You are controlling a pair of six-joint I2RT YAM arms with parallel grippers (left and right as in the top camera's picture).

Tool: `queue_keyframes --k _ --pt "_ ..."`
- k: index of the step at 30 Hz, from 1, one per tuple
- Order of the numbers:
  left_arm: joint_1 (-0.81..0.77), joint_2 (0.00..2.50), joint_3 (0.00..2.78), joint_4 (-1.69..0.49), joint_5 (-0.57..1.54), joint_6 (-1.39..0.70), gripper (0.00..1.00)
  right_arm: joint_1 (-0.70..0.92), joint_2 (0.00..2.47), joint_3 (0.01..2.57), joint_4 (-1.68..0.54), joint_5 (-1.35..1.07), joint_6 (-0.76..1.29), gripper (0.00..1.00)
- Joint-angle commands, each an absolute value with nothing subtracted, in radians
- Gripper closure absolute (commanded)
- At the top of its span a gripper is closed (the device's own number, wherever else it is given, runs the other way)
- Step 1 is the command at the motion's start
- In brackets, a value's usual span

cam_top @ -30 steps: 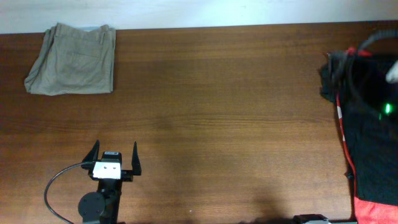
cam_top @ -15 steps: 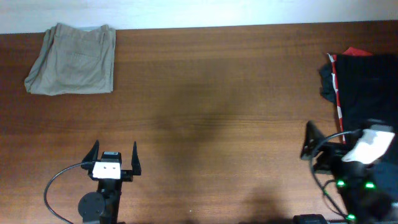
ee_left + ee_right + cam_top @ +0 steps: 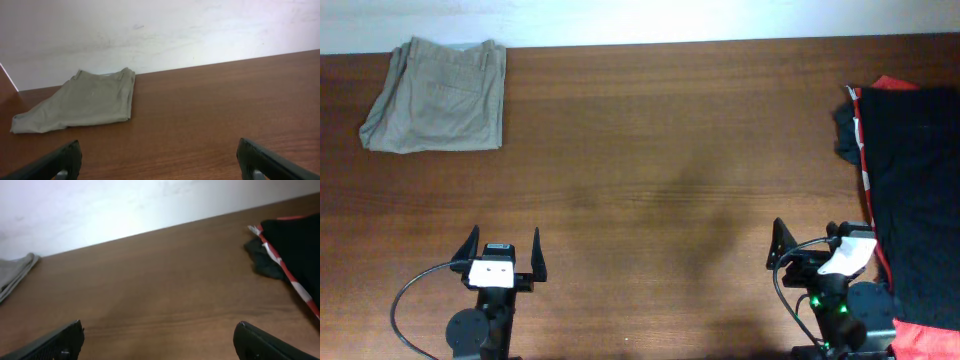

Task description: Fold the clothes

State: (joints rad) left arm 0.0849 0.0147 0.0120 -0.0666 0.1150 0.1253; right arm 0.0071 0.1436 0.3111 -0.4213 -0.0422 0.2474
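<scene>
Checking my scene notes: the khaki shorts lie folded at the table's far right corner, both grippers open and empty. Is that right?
No: the khaki shorts lie at the far left corner, as the overhead view shows. The left gripper and right gripper are open and empty.

We see the shorts (image 3: 435,97) at the far left corner in plain khaki, an olive-beige with slightly darker seams. The table (image 3: 660,150) is reddish-brown wood with fine grain running along its length. By the right edge the garment (image 3: 918,170) is black, bordered by a red-and-white striped band (image 3: 866,172). A red cloth (image 3: 920,340) shows at the near right corner. The wall (image 3: 150,30) is white. We find the left gripper (image 3: 505,245) black with a white housing. The right gripper (image 3: 810,240) is coloured the same, with green lights (image 3: 817,303) glowing below it.
</scene>
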Motion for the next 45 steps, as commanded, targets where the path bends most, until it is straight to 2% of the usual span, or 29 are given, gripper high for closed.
queue_keyframes --k 1,10,15,19,45 --pt "0.088 0.006 0.008 -0.070 0.111 0.113 0.01 0.007 0.099 0.246 -0.371 -0.048 0.242 0.01" --pt "0.088 0.006 0.008 -0.070 0.111 0.113 0.01 0.007 0.003 0.041 -0.147 -0.117 0.238 0.01" --pt "0.088 0.006 0.008 -0.070 0.111 0.113 0.01 0.006 0.003 0.006 -0.060 -0.163 0.134 0.01" --pt "0.088 0.006 0.008 -0.070 0.111 0.113 0.01 0.006 0.003 0.006 -0.063 -0.135 -0.018 0.01" --pt "0.088 0.006 0.008 -0.070 0.111 0.113 0.01 0.006 0.004 0.006 -0.073 -0.051 -0.019 0.01"
